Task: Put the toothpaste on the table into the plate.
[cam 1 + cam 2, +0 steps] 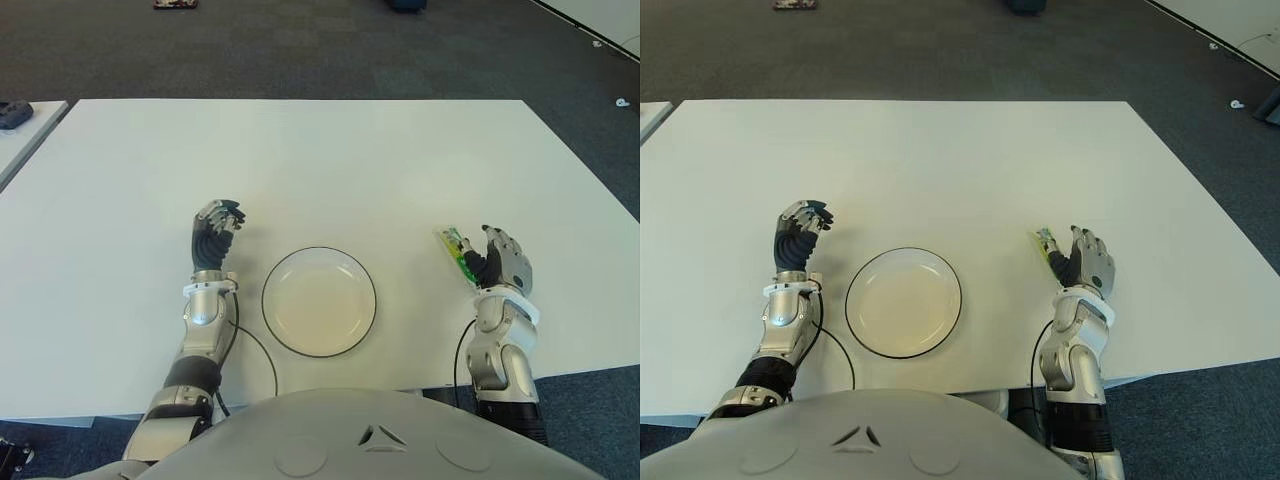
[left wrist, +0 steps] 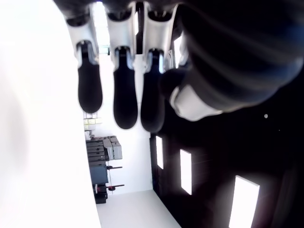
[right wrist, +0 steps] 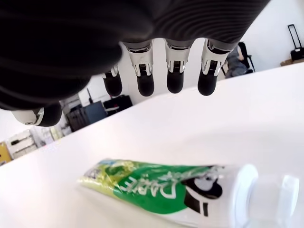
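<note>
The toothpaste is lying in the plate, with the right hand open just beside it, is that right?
Not quite. The toothpaste lies on the table, right of the plate, which holds nothing, as the left eye view shows. The right hand is open beside it.

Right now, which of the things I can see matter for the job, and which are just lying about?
For the job:
- toothpaste, lying on the table under the right hand, not gripped
- plate

Just about:
- left hand, left of the plate
- dark object on the side table
</note>
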Motion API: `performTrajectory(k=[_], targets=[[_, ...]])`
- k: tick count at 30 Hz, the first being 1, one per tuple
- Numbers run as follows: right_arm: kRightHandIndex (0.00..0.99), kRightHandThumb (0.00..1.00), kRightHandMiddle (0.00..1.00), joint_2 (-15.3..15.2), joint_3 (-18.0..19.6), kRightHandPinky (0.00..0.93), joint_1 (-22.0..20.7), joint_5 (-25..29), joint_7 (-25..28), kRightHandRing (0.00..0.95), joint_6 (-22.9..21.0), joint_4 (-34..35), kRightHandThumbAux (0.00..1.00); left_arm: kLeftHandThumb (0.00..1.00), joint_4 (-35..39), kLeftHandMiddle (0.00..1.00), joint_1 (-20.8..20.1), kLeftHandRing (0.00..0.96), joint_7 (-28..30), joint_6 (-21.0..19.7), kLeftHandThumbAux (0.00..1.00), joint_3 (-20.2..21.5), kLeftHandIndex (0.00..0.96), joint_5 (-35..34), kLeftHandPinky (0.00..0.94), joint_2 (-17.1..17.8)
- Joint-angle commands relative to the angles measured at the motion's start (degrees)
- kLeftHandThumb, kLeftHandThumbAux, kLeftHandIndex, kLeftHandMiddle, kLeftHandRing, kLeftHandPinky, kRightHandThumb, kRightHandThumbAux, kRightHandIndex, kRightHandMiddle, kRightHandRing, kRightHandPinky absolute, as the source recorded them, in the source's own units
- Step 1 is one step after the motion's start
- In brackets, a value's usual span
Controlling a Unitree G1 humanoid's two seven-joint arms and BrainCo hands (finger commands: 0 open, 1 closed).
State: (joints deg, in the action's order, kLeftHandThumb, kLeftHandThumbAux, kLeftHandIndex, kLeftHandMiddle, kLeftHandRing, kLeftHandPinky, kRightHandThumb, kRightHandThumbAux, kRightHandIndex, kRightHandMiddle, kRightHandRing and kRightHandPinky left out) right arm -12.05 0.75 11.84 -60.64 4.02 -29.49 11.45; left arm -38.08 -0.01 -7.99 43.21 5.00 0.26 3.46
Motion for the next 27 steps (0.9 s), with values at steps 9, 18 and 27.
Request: performTrajectory(k=[9, 18, 27], targets=[[0.0, 0.525, 0.0, -2.5, -2.6, 0.0, -4.0, 3.4, -2.5, 0.0, -0.3, -10.8, 0.138, 0.688, -2.7, 0.55, 2.3, 0.548, 1.7, 0.0, 0.718, 0.7, 0.429, -0.5, 0.527, -1.0], [0.0, 0.519, 0.0, -3.8, -5.8, 0.0, -7.2, 5.1, -3.7, 0.0, -0.9, -17.7, 0.131, 0.689, -2.6, 0.56, 2.3, 0.552, 1.7, 0.1, 0.717, 1.2, 0.431, -0.6, 0.526, -1.0], [0.0, 0.519, 0.0, -4.1, -9.9, 0.0, -11.6, 8.1, -6.5, 0.0, 0.5, -30.7, 0.117, 0.69, -0.5, 0.557, 3.4, 0.547, 0.4, 0.5, 0.716, 1.7, 0.432, -0.1, 0.525, -1.9]])
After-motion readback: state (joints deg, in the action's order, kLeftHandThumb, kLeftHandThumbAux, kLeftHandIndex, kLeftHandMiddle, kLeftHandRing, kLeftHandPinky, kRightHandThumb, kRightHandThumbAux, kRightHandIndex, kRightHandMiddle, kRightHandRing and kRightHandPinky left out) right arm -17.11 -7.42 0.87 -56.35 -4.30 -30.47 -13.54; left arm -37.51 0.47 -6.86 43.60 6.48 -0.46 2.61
